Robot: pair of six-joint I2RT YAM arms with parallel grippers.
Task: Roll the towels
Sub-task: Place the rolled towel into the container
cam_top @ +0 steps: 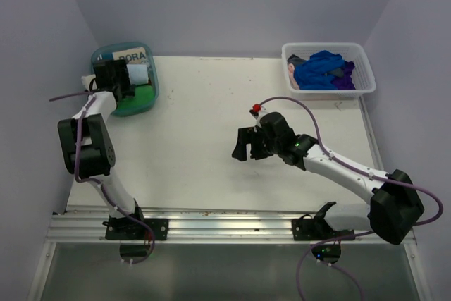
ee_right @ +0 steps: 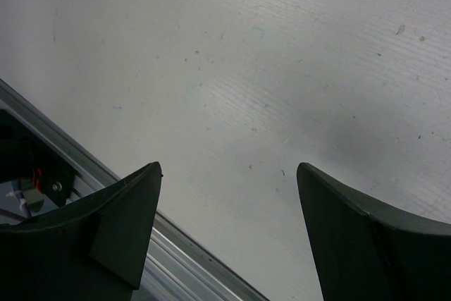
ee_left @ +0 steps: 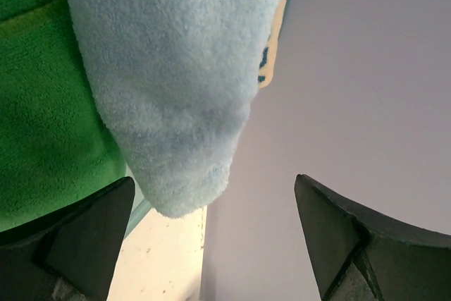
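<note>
Open tabletop runs between the teal tub at the back-left corner and the white basket at the back-right. The right gripper hangs over its middle, jaws wide, bare surface beneath. Over the tub the left gripper is spread wide, a light blue towel hanging into the gap and a green towel just beside one finger; walls bound left, back and right.

We see a bright green towel lying in the teal tub at the far left. A light blue towel that looks rolled rests against it. In the white basket at the far right, a dark blue towel lies crumpled, partly covering a purple towel.
</note>
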